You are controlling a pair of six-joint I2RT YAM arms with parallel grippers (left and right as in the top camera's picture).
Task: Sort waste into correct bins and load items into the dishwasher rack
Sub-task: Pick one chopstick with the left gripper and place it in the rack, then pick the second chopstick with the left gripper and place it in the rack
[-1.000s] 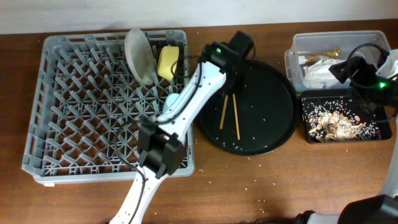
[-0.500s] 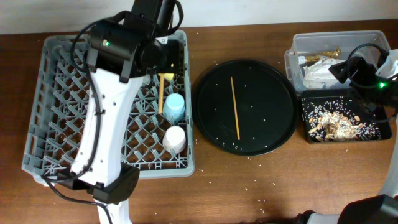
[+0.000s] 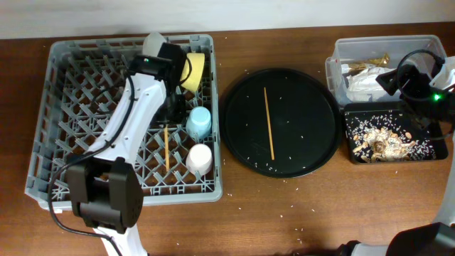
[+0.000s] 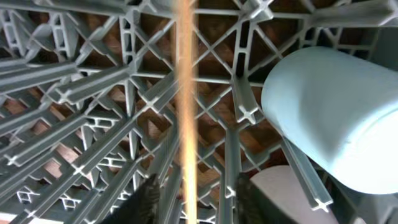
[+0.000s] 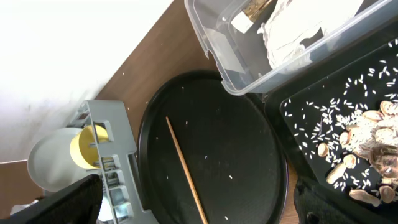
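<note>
My left gripper (image 3: 173, 107) is low over the grey dishwasher rack (image 3: 78, 142), open (image 4: 198, 200). One wooden chopstick (image 3: 166, 146) lies in the rack lattice between its spread fingers (image 4: 185, 106). The light-blue cup (image 3: 200, 122) and white cup (image 3: 200, 158) sit to its right, with the yellow bowl (image 3: 193, 71) and pale plate (image 3: 153, 44) behind. A second chopstick (image 3: 269, 123) lies on the round black tray (image 3: 313, 92). The clear tub (image 3: 341, 53) holds the napkin (image 3: 366, 84) and wrapper (image 3: 370, 65). The shallow black tray (image 3: 426, 153) holds food scraps (image 3: 387, 142). My right gripper (image 3: 405, 78) hovers there, open and empty (image 5: 208, 199).
Rice crumbs are scattered on the round tray and on the wooden table (image 3: 298, 220) in front of it. The rack's right wall (image 3: 215, 107) almost touches the round tray. A pale wall runs along the table's far edge.
My left arm carried one chopstick from the round tray to the rack and let it go; it now lies lower in the lattice. The right arm has not moved.
</note>
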